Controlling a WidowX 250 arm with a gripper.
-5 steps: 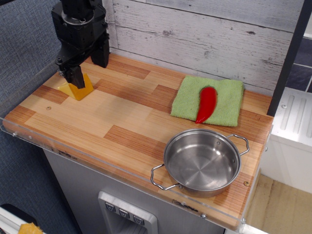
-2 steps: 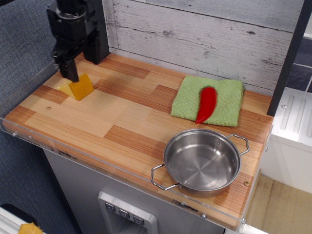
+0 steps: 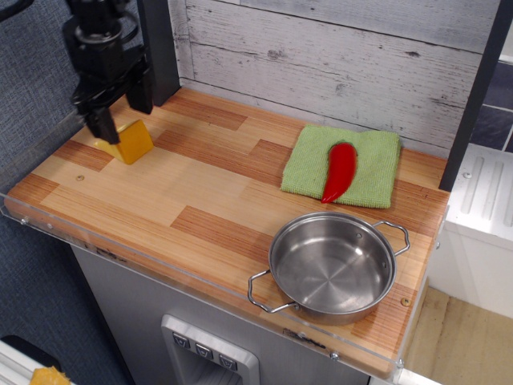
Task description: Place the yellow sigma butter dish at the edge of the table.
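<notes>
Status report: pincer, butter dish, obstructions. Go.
Pincer open, above the butter dish, not gripping. Dish flat on the table, far-left edge. Pot, cloth, chili well to the right, not obstructing.

table | yellow wedge (far-left edge) | green cloth | steel pot

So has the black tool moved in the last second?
Yes. The tool went left, away from the cloth; the yellow dish stayed put.
</notes>
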